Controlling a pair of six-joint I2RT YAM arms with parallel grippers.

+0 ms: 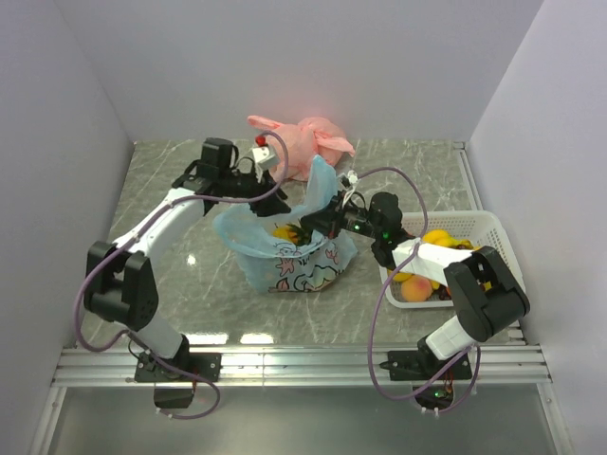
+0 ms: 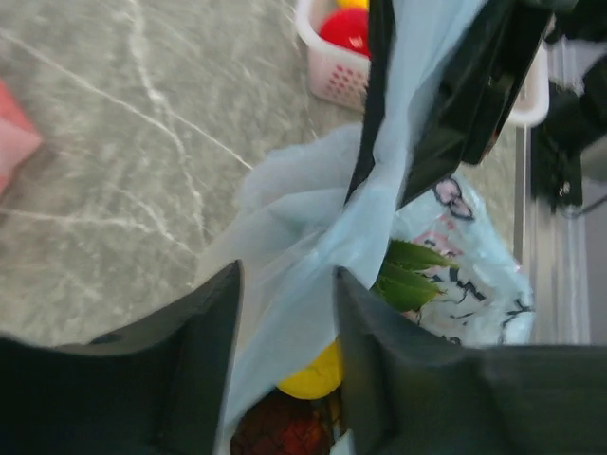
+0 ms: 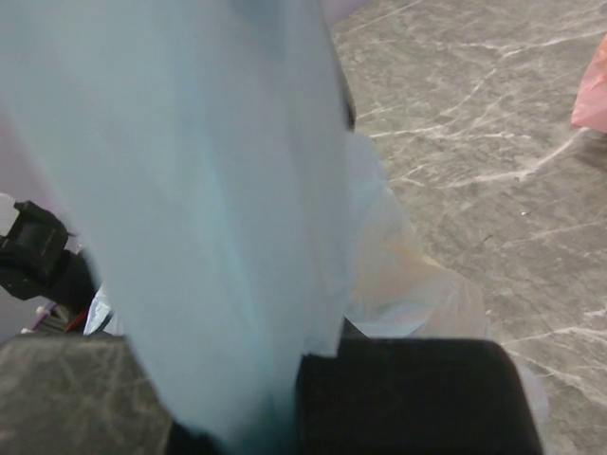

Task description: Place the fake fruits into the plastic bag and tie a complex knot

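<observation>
The light-blue printed plastic bag [image 1: 294, 256] stands open at mid-table. Inside it lie a pineapple with a green crown [image 2: 408, 270] and a yellow fruit [image 2: 308, 374]. More fake fruits stay in the white basket [image 1: 484, 226]: yellow-orange ones [image 1: 436, 237], a peach one [image 1: 414, 287] and a red one [image 2: 346, 28]. My right gripper [image 1: 327, 220] is shut on the bag's handle strip [image 3: 209, 190], which fills the right wrist view. My left gripper [image 2: 285, 284] is half open over the bag's mouth, with the handle film running loosely between its fingers [image 2: 204, 351].
A pink-orange knotted bag [image 1: 303, 137] lies at the back of the table. The basket stands at the right edge, beside the right arm. Grey walls close in both sides. A metal rail [image 1: 303, 365] runs along the near edge.
</observation>
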